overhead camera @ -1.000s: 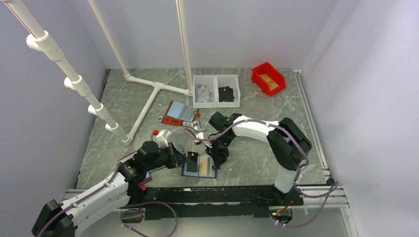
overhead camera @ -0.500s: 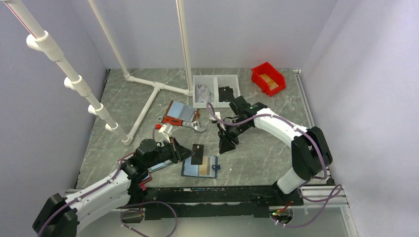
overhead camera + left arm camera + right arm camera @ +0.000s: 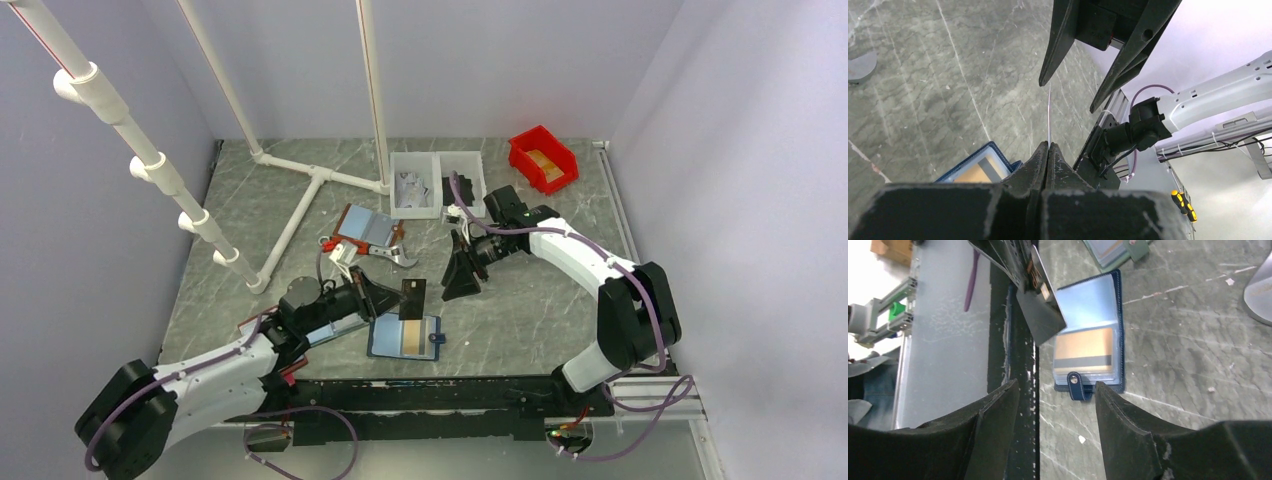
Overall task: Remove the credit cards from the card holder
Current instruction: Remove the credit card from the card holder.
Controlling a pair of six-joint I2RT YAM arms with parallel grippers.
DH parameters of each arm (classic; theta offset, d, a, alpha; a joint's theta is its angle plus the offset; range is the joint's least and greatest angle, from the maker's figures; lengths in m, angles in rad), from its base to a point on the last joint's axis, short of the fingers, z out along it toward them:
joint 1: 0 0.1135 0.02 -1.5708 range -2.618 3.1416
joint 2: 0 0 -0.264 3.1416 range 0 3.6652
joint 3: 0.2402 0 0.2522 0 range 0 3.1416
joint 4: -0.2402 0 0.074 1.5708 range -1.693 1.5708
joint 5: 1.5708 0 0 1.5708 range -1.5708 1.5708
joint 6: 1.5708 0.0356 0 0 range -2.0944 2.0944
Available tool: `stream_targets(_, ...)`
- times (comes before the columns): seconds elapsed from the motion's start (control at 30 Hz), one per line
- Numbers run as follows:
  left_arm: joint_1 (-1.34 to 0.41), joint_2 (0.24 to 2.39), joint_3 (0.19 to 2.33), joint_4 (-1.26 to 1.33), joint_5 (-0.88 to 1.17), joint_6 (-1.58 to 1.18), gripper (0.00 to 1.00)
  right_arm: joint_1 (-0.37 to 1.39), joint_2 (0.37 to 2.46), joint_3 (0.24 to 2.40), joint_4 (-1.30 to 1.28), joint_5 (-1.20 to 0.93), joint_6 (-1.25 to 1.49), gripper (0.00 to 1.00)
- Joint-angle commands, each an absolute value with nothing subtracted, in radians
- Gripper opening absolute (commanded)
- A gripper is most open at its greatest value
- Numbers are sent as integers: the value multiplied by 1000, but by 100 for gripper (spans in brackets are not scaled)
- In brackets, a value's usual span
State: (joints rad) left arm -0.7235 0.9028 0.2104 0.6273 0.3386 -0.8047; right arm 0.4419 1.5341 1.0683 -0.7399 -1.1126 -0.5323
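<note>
My left gripper (image 3: 392, 297) is clamped on the black card (image 3: 411, 298), held off the table. Just below it the holder (image 3: 384, 338) lies open, with the tan card (image 3: 412, 338) in its right half. My right gripper (image 3: 462, 282) stands wide and empty beyond the holder. Behind it is a white bin (image 3: 438, 183): crumpled scraps left, a dark item right. Farther right, a red bin (image 3: 522, 152) holds something tan.

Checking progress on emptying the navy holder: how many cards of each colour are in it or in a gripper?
Black card, in the left gripper: 1
Tan card, in the navy holder: 1
Total: 2
</note>
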Motion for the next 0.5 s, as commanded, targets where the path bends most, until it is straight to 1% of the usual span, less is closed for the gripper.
stream_targets(0.0,-752,943,254,771,303,-779,0,433,1534,1053,-646,-1243,-452,60)
stream_targets(0.27,-840,1042,275,884,214,-740,0,425,1540,1040,-608,-1269,-405,61)
stream_targets(0.47,-868,1107,289,939,176,-741,0,425,1540,1040,-606,-1277,-402,61)
